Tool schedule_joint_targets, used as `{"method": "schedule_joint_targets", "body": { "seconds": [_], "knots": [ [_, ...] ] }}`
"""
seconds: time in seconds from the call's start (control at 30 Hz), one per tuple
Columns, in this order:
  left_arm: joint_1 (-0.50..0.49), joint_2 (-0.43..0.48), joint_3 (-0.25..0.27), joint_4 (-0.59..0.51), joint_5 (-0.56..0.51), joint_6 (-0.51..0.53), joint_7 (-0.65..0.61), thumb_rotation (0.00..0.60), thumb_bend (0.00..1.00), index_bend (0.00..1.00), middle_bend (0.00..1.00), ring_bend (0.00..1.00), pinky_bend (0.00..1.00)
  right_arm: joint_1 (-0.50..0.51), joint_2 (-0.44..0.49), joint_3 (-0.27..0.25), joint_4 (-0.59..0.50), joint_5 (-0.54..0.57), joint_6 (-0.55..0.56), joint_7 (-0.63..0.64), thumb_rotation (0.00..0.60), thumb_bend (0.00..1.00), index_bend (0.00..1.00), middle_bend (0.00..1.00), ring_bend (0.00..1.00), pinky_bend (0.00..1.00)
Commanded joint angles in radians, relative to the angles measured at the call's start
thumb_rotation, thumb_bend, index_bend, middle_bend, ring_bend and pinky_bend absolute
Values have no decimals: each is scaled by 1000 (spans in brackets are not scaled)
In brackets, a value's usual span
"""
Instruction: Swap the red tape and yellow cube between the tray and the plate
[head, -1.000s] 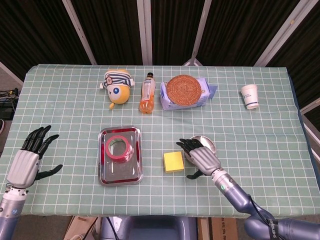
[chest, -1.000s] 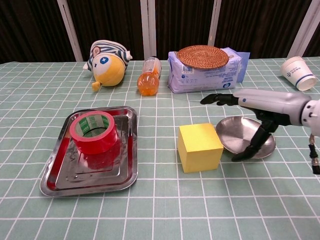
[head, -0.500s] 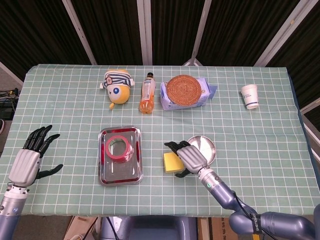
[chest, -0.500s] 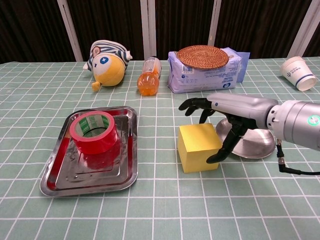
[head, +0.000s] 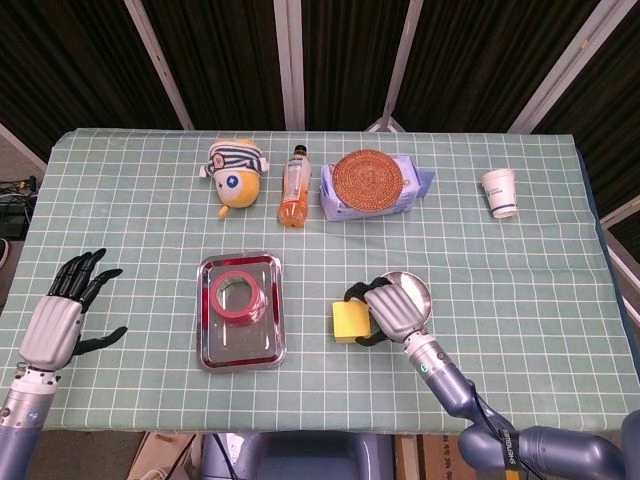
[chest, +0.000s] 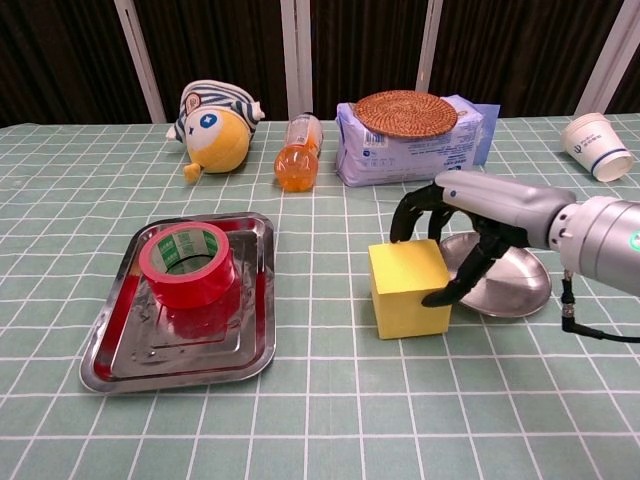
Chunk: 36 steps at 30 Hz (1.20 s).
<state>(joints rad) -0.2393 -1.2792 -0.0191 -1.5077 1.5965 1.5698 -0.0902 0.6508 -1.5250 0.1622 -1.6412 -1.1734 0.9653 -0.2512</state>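
Note:
The yellow cube (head: 349, 321) (chest: 408, 290) stands on the cloth just left of the round metal plate (head: 415, 290) (chest: 512, 287). My right hand (head: 392, 309) (chest: 487, 207) grips it, fingers curled over its far top edge and thumb against its near face. The red tape (head: 223, 303) (chest: 190, 277) lies flat in the steel tray (head: 238, 343) (chest: 180, 347) at left centre. My left hand (head: 57, 322) hovers open near the table's front left edge, holding nothing, and shows only in the head view.
Along the back stand a plush toy (head: 236, 170) (chest: 212, 125), an orange bottle (head: 293, 188) (chest: 298, 152) lying down, and a wipes pack topped by a woven coaster (head: 370, 180) (chest: 405, 130). A paper cup (head: 500, 192) (chest: 596, 145) sits far right.
My right hand swept left from over the plate to the cube and closed its fingers on it; the cube has shifted slightly right toward the plate. The left hand has barely moved.

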Motion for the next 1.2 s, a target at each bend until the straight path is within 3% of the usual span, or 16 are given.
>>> {"method": "schedule_joint_targets", "body": {
  "seconds": [0.03,0.57,1.2],
  "knots": [
    [2,-3,-3,1,2,1,-2,600,11,219,0,0,62,-16,23,0,-12,-1,20,12,600,173,392,356,428,251],
    [11,-10,-14,-1,10,-1,6,600,11,226,0,0,62,-58,140,17,-20,2,47,109,600,180,396,378,470,280],
    [22,-21,-37,1,-1,-1,32,600,11,219,0,0,62,-72,151,10,96,-16,17,225,600,185,395,377,470,280]
  ]
}}
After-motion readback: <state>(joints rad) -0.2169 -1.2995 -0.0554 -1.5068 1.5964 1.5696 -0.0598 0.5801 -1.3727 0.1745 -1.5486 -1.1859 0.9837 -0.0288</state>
